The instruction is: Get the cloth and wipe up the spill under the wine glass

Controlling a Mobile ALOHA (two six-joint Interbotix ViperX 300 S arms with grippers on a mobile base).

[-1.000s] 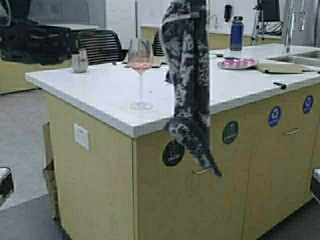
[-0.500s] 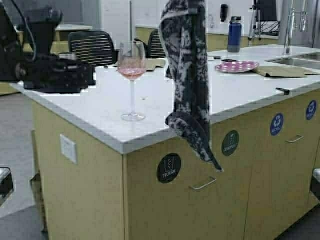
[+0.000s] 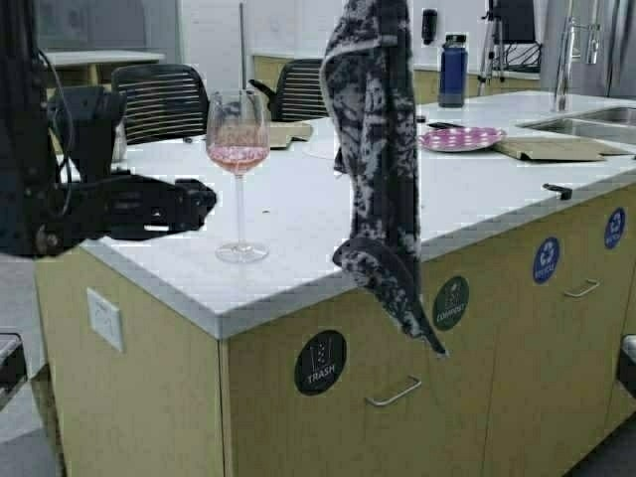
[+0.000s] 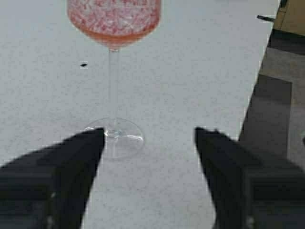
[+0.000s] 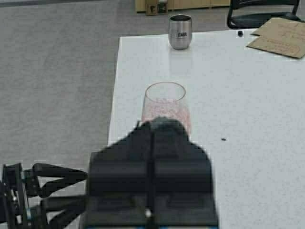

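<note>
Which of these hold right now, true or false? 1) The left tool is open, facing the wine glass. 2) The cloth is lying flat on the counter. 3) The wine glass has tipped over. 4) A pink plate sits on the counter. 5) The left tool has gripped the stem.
1) True: the left tool is open, facing the wine glass.
2) False: the cloth hangs from above.
3) False: it stands upright.
4) True: the pink plate sits on the counter.
5) False: the stem stands beyond its fingers.
</note>
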